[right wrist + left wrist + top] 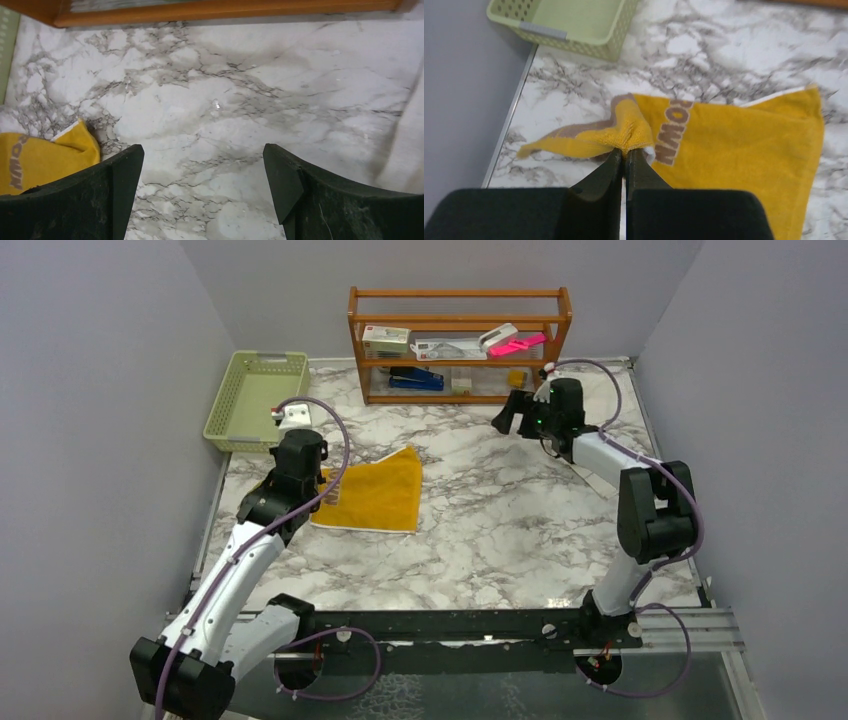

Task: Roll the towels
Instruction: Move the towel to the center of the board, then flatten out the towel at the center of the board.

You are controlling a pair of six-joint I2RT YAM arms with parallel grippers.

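Observation:
The mustard-yellow towel lies mostly flat on the marble table, left of centre, with brown lettering near its left end. My left gripper is shut on a bunched fold of the towel's left edge, which is raised a little off the table. From above, it sits over that left edge. My right gripper is open and empty, hovering near the shelf, well right of the towel. Its jaws stand wide apart over bare marble, with a corner of the yellow towel at far left. The cream-white towel is not clearly in view.
A green plastic basket stands at the back left, just beyond the towel. A wooden shelf with small items stands at the back centre. A pale blurred shape lies at the right edge.

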